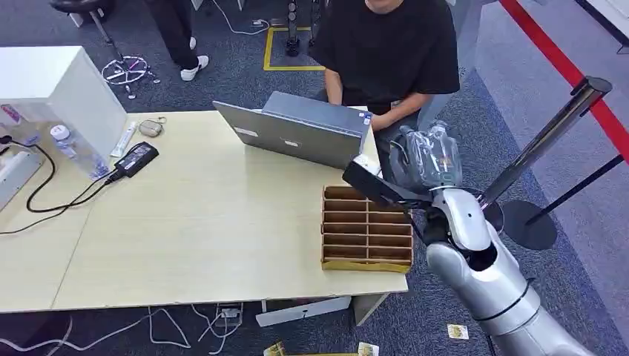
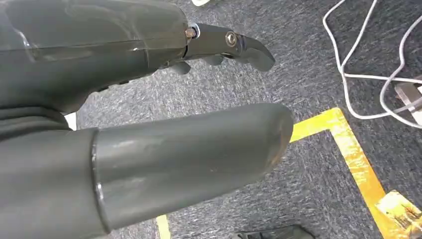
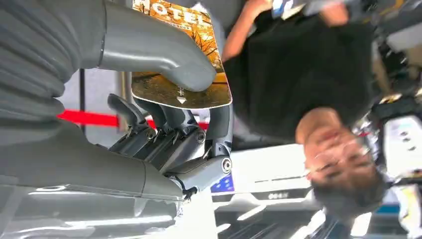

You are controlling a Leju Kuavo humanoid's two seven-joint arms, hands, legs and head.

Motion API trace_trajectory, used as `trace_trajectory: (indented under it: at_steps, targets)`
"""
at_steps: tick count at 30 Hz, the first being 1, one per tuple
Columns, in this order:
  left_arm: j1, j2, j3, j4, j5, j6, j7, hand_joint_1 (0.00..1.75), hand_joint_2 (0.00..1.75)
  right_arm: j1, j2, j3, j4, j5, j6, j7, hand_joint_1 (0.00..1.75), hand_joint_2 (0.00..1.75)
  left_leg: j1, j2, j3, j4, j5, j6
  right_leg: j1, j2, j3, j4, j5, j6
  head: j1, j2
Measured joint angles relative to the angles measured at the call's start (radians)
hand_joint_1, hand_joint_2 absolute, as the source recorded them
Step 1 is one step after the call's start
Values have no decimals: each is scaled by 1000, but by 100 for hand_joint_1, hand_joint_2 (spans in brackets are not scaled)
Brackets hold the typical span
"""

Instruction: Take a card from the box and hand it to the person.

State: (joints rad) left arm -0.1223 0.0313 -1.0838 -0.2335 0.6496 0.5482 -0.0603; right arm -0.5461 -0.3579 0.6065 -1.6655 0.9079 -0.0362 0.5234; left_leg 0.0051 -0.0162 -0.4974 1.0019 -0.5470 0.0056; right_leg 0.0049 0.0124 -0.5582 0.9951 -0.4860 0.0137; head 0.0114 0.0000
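One hotel card (image 3: 181,74), orange-brown with "HOTEL" lettering, pinched in the right hand (image 3: 164,114) between the thick grey thumb and the darker fingers (image 3: 164,132), raised off the table toward the person in a black t-shirt (image 1: 389,52). Head view shows the right hand (image 1: 426,159) up past the table's right edge, above and behind the cardboard divider box (image 1: 366,230), card itself too blurred to make out there. Box sits at the table's front right corner, slotted rows open upward. Person sits at the far edge behind an open grey laptop (image 1: 297,130). Wooden table (image 1: 185,245) carries a black power adapter (image 1: 136,159) with cable near the left side. Left hand (image 2: 149,99) hangs over grey carpet with yellow floor tape (image 2: 358,164) and white cables (image 2: 368,74), fingers apart, holding nothing.
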Motion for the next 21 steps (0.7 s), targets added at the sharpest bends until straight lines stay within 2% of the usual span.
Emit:
trace_trajectory:
  at_steps: [5,10,14,21]
  targets:
    - [0,0,0,0,-12,1,0,0,0,-43,-42,-37,10,-4,-18,7,166,175,0,0,0,0,0,0,0,0,0,0,0,0,0,0]
    - [0,0,0,0,-21,3,0,0,0,-64,-67,-60,46,14,-63,0,161,175,0,0,0,0,0,0,0,0,0,0,0,0,0,0]
    - [0,0,0,0,-27,4,5,0,0,-64,-73,-69,83,33,-132,-15,161,175,0,0,0,0,0,0,0,0,0,0,0,0,0,0]
    - [-1,-1,-1,0,-35,5,5,0,0,-44,-69,-83,145,63,-251,-54,148,175,0,0,0,0,0,0,0,0,0,0,0,0,0,0]
